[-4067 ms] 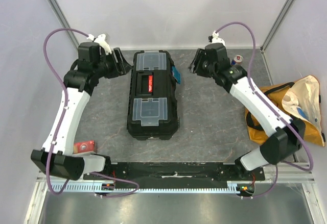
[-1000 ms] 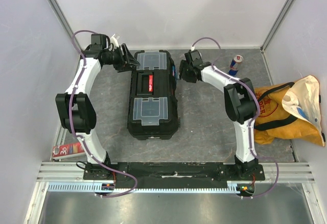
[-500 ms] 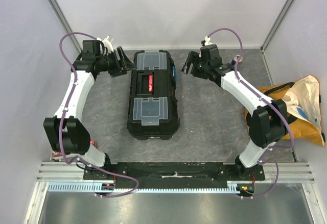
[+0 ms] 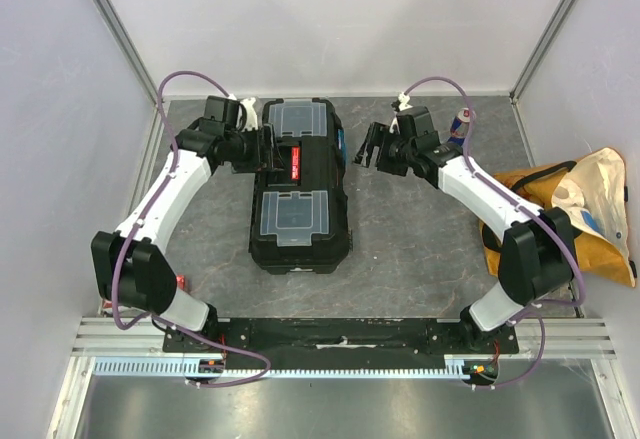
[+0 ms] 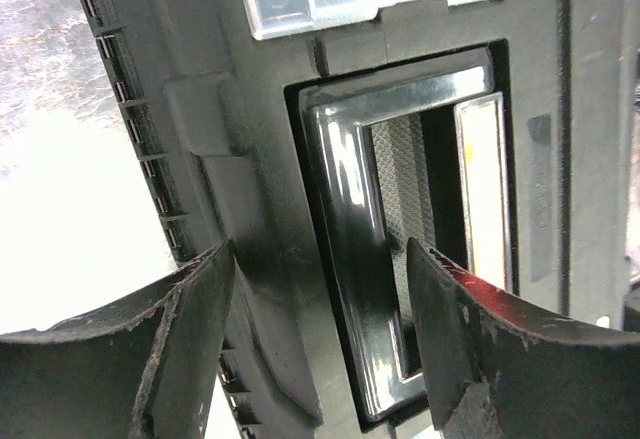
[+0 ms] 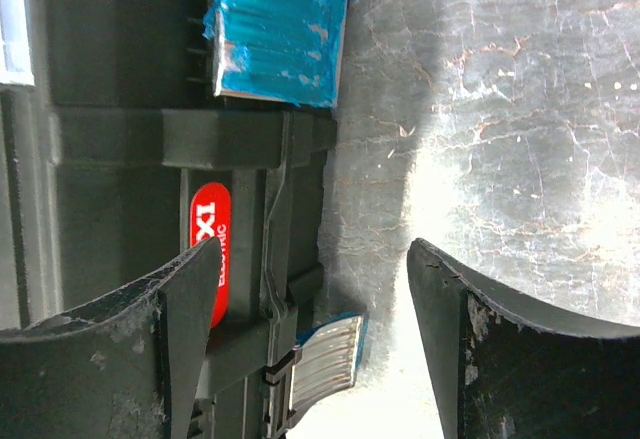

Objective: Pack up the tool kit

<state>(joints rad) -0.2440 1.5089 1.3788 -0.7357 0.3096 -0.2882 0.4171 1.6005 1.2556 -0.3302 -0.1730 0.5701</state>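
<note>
The black toolbox [image 4: 300, 221] lies closed mid-table with two clear-lidded compartments and a red handle label [image 4: 295, 163]. My left gripper [image 4: 268, 149] is open over the box's left edge. In the left wrist view its fingers [image 5: 190, 344] stand either side of the left bar of the glossy black handle [image 5: 345, 249]. My right gripper [image 4: 367, 146] is open and empty beside the box's right wall, near a blue latch [image 4: 343, 144]. The right wrist view shows that wall, one blue latch [image 6: 275, 34], a second latch [image 6: 325, 354] sticking out between the jaws, and a red label [image 6: 210, 249]. No hand tools are in view.
A blue-silver drink can [image 4: 462, 122] stands at the back right. A yellow-orange fabric bag [image 4: 570, 209] lies at the right edge. A small red object [image 4: 180, 281] peeks out behind the left arm's base. Frame posts stand at the back corners.
My left gripper has moved right, from beside the box onto its handle area. My right gripper has shifted slightly nearer along the box's right side. The toolbox has not moved.
</note>
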